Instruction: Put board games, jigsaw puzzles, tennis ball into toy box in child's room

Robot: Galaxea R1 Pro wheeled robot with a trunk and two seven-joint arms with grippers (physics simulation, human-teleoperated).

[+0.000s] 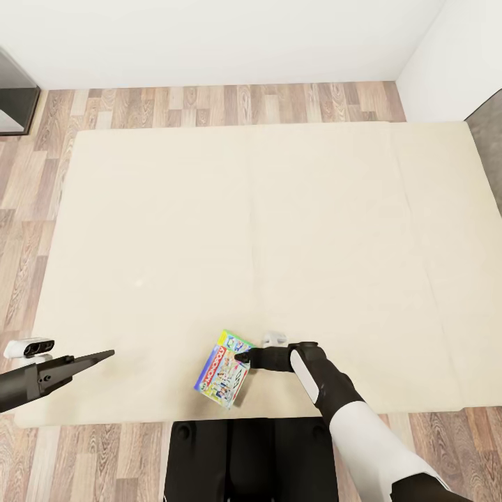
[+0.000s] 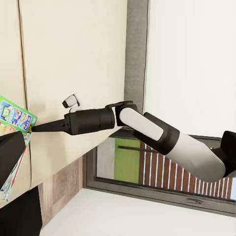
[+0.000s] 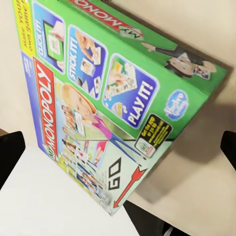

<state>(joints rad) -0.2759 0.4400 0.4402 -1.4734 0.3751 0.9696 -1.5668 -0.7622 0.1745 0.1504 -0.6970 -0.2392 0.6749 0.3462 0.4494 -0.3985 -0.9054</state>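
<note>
One board game [image 1: 223,369], a flat Monopoly box with a green and blue cover and a red band, lies on the beige bed [image 1: 279,223] close to its near edge. My right gripper [image 1: 242,358] is at the box's right-hand edge, low over the mattress. In the right wrist view the board game [image 3: 113,98] spans the space between the two fingertips [image 3: 10,155], which stand wide apart; the gripper is open. My left gripper [image 1: 106,356] hovers open over the bed's near left corner, holding nothing, well left of the box.
Wood floor [image 1: 209,104] surrounds the bed, with a white wall beyond. A dark cabinet [image 1: 14,97] stands at the far left and the grey headboard [image 1: 488,125] at the far right. My dark base [image 1: 237,453] touches the bed's near edge.
</note>
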